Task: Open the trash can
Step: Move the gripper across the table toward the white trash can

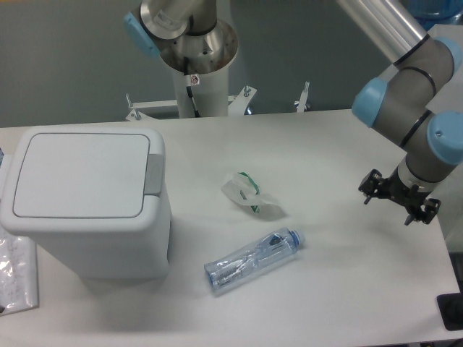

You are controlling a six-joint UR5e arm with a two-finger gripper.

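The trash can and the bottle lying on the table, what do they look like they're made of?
The trash can looks like white moulded plastic with a smooth satin finish: rounded corners, soft even shading, and a grey tab beside the lid. The bottle looks like thin clear plastic: you can see through it, it glints, and its wall looks creased and dented.

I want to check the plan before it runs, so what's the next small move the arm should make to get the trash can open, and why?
Probably carry the gripper left across the table toward the grey push tab on the trash can. The lid lies flat and shut, the gripper hangs far off at the right side, and the bottle and crumpled wrapper lie between, so travel above them.
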